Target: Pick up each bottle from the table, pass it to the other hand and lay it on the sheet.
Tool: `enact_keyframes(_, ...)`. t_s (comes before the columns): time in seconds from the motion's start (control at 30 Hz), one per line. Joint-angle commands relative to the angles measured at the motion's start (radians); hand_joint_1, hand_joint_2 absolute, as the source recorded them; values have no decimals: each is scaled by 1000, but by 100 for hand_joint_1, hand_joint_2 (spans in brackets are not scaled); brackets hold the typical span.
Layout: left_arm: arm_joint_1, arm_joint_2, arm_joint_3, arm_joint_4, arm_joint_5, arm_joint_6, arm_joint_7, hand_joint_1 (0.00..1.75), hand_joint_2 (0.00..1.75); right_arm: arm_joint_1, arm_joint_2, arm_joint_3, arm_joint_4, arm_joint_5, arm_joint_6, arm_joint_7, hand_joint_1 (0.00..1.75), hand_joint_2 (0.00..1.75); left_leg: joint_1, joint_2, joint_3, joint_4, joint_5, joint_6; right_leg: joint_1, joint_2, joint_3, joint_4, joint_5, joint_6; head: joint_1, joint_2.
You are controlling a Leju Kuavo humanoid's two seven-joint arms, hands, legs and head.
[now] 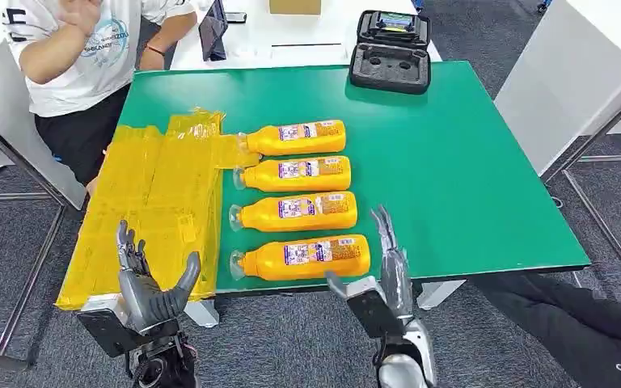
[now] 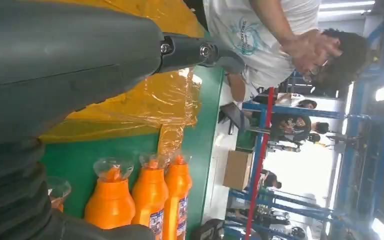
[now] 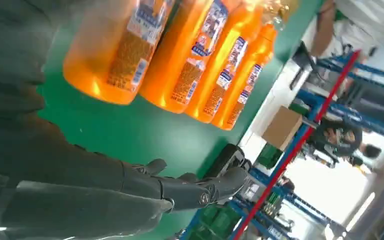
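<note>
While all four orange bottles (image 1: pixel 300 191) lie side by side on the green bench (image 1: pixel 469 178), just beside the bare yellow sheet (image 1: pixel 158 202), both the left hand (image 1: pixel 150 283) and right hand (image 1: pixel 384 267) hover spread and empty, so the whole job looks left to do.

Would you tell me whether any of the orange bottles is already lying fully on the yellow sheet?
No, all four bottles lie on the bare green table, beside the yellow sheet.

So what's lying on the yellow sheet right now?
No bottle lies on the yellow sheet. The farthest bottle has its cap end at the sheet's edge. The left hand hovers over the middle of the near edge.
</note>
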Motion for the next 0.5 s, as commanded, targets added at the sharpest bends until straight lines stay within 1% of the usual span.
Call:
enact_keyframes(0.03,-55,40,33,93,43,-9,1,0,175,-292,-138,67,296,-17,146,84,0,175,0,5,7,-2,-1,0,0,4,5,-3,1,0,0,0)
enact_keyframes(0.1,-66,41,34,107,50,-16,1,0,175,-314,-138,77,322,-17,151,92,0,175,0,2,3,-1,1,1,0,1,3,-2,1,0,0,0)
enact_keyframes(0.13,-66,41,34,107,50,-16,1,0,175,-314,-138,77,322,-17,151,92,0,175,0,2,7,-2,0,1,0,1,6,-2,0,0,0,0)
enact_keyframes(0.2,-69,39,34,110,49,-16,1,0,175,-311,-136,80,322,-17,148,94,0,175,0,0,3,-1,2,2,0,-1,3,-1,1,0,0,0)
enact_keyframes(0.23,-69,39,34,110,49,-16,1,0,175,-311,-136,80,322,-17,148,94,0,175,0,0,6,-2,1,2,0,-1,6,-2,0,0,0,0)
enact_keyframes(0.27,-69,39,34,110,49,-16,1,0,175,-311,-136,80,322,-17,148,94,0,175,0,0,5,-1,1,2,0,0,4,-2,0,0,0,0)
enact_keyframes(0.33,-68,38,34,109,47,-16,1,0,175,-304,-139,84,313,-16,144,95,0,175,0,1,9,-2,0,2,0,0,9,-3,-1,0,0,0)
enact_keyframes(0.37,-68,38,34,109,47,-16,1,0,175,-304,-139,84,313,-16,144,95,0,175,0,0,5,-1,1,2,0,-1,5,-2,-1,0,0,0)
enact_keyframes(0.43,-68,38,34,109,47,-16,1,0,175,-304,-139,84,313,-16,144,95,0,175,0,0,9,-2,0,2,0,-1,9,-2,-2,0,0,0)
enact_keyframes(0.47,-69,38,33,111,47,-19,1,0,175,-311,-149,103,321,-16,167,120,0,175,0,0,4,-1,1,2,0,-1,4,-1,0,0,0,0)
enact_keyframes(0.5,-77,37,35,119,50,-21,1,0,175,-320,-151,113,328,-20,185,129,0,175,0,1,7,-2,0,2,0,-1,7,-2,-1,0,0,0)
